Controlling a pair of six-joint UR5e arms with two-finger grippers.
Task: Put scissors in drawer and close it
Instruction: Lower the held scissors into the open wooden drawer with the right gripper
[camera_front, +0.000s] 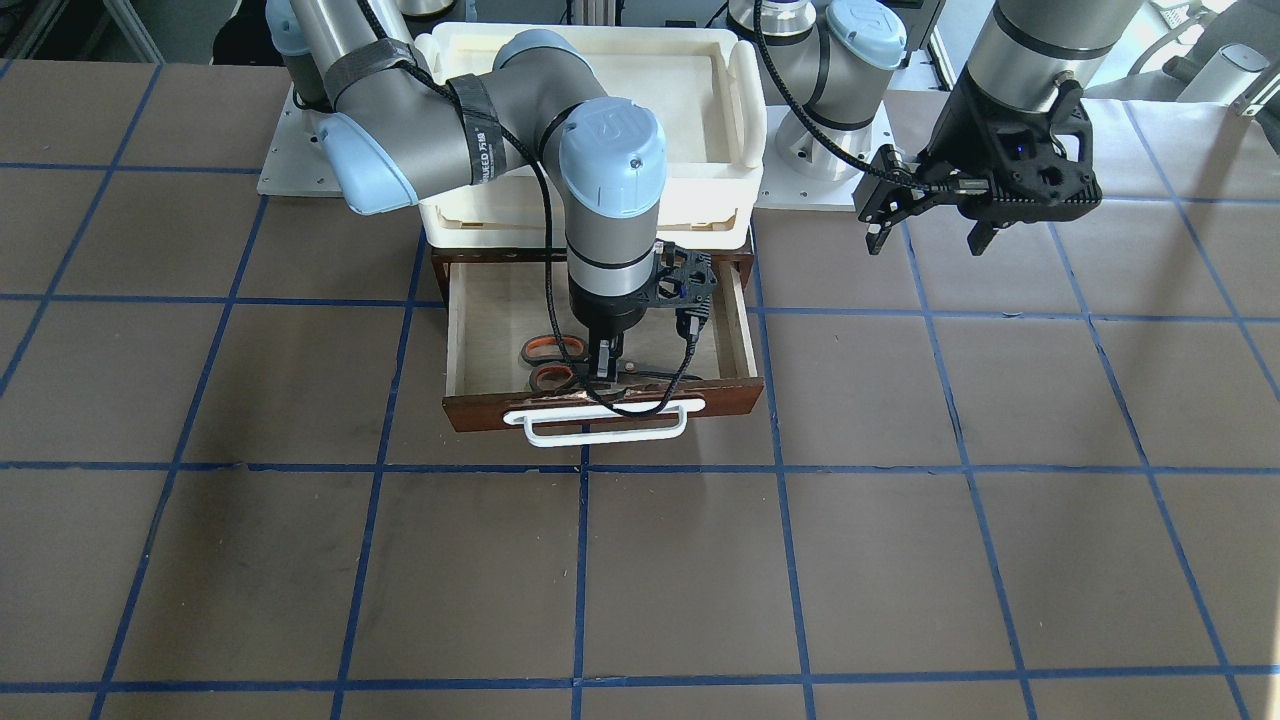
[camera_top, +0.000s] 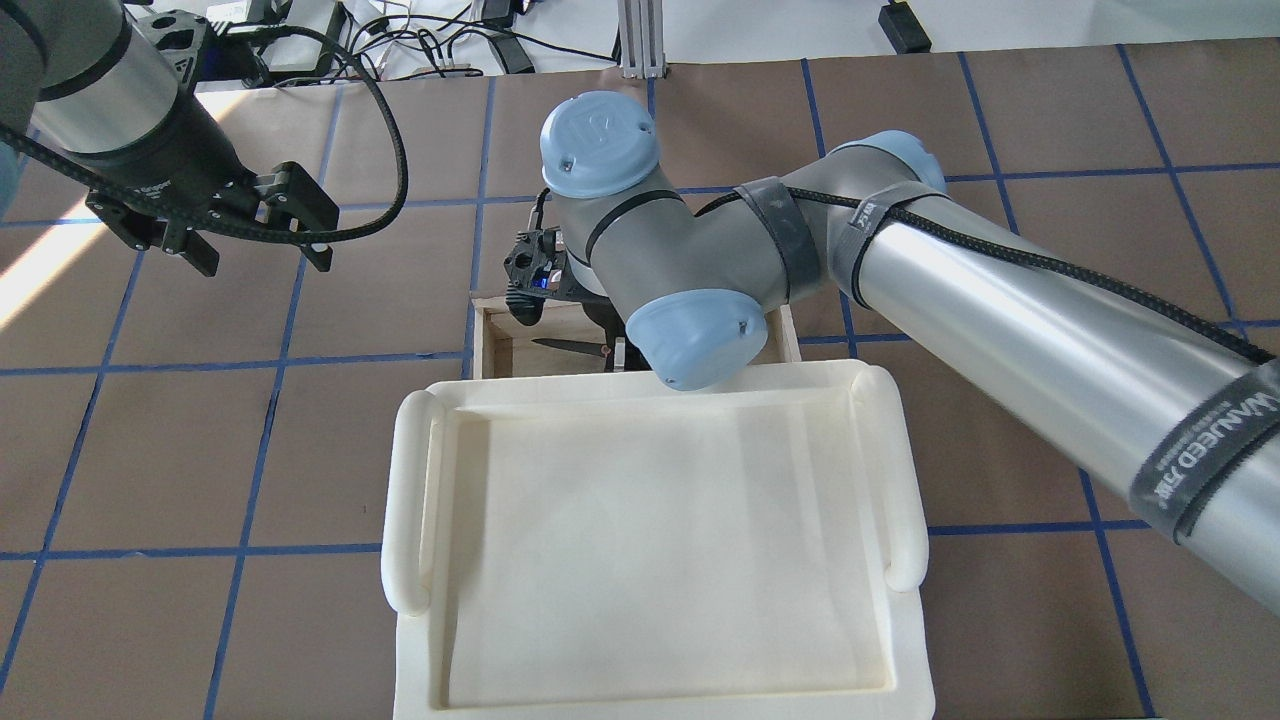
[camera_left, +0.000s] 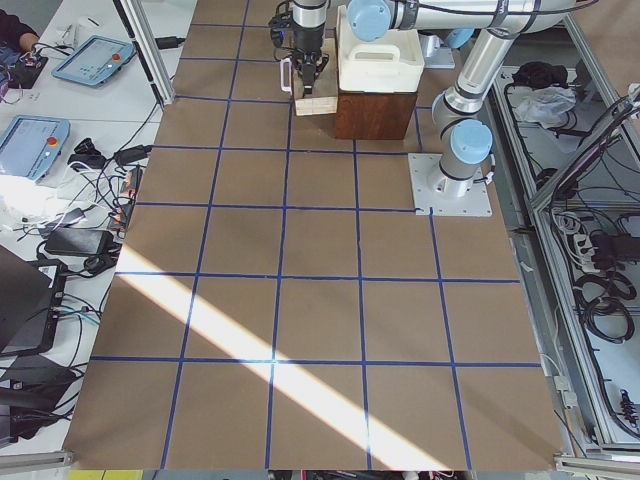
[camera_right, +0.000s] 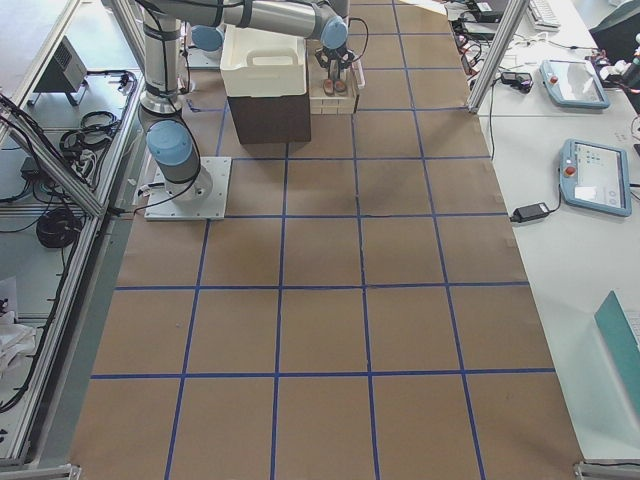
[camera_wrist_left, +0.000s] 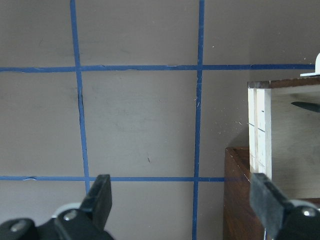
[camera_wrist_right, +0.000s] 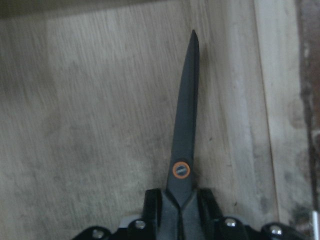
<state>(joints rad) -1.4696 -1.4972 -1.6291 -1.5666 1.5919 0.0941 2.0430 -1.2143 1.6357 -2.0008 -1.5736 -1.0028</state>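
Black and two-fingered, the right claw (camera_wrist_right: 180, 201) is clamped on the scissors (camera_wrist_right: 185, 125) just behind the orange-ringed pivot, and the closed dark grey blades run straight out ahead of it. The claw points downward into the open drawer (camera_front: 456, 345). It holds the scissors low over the pale plywood floor, but whether they touch the floor cannot be told.

The long axis of the scissors lies across the drawer's width, parallel to the reddish-brown front and close behind it. In the front-facing view the orange-and-black loop handles (camera_front: 551, 352) lie toward the robot's right of the claw (camera_front: 604, 366). In the overhead view the blade tip (camera_top: 566, 346) points toward its left. The scissors are much shorter than the drawer is wide, so they should drop in without fouling either side wall.

The white bar handle (camera_front: 606, 432) on the front faces away from the robot. The sliding direction therefore runs at right angles to the scissors, back under the cream tray (camera_top: 640, 386).

The left claw (camera_top: 263, 262) hangs wide open and empty above the brown taped surface (camera_front: 900, 520), off to the drawer's left. Its wrist camera shows mostly that surface, with the drawer's side wall (camera_wrist_left: 259, 125) at the right edge.

By position the right arm is nearer for both letting go and pushing the front in. The drawer is not yet closed.
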